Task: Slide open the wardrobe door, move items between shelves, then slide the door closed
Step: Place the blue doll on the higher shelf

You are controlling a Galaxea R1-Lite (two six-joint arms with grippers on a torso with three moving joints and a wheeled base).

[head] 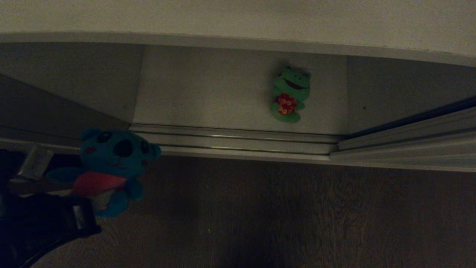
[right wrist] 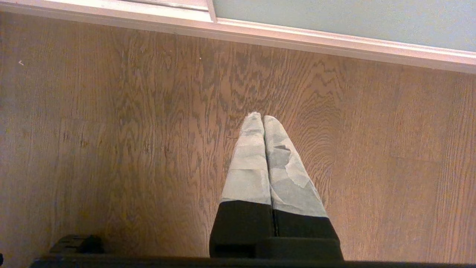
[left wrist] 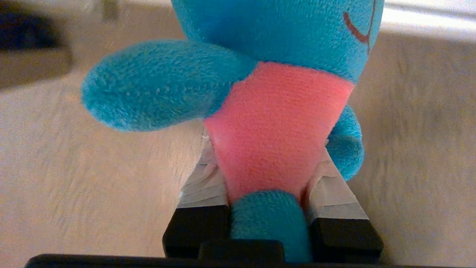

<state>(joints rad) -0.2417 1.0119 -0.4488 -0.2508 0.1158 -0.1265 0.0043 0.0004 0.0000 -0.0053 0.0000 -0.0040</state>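
Closest to my head camera, low on my left, is my left gripper [head: 87, 208], and it is clamped on the blue bear [head: 113, 163]. From the left wrist camera I see the bear [left wrist: 275, 130] pinched at its red belly between my two taped fingers [left wrist: 202, 186], with one blue leg hanging down between them and one arm sticking out to the side. The bear is upright in my grip, face toward the head camera, held over the dark wood floor [head: 282, 216] just in front of the wardrobe's door track [head: 238, 143].

Beyond the track, the green frog [head: 290, 93] lies on its back on the white shelf [head: 208, 93] at the bottom of the wardrobe, right of the middle and well apart from the bear. Its red patterned front faces up. A white board runs across above the opening.

My right gripper [right wrist: 263, 123] is not in the head view. Its wrist camera shows the two taped fingers pressed together with nothing between them, pointing down at the wood floor [right wrist: 111, 130]. The pale grey-green door [right wrist: 353, 18] and its light frame run along the floor's far edge there.
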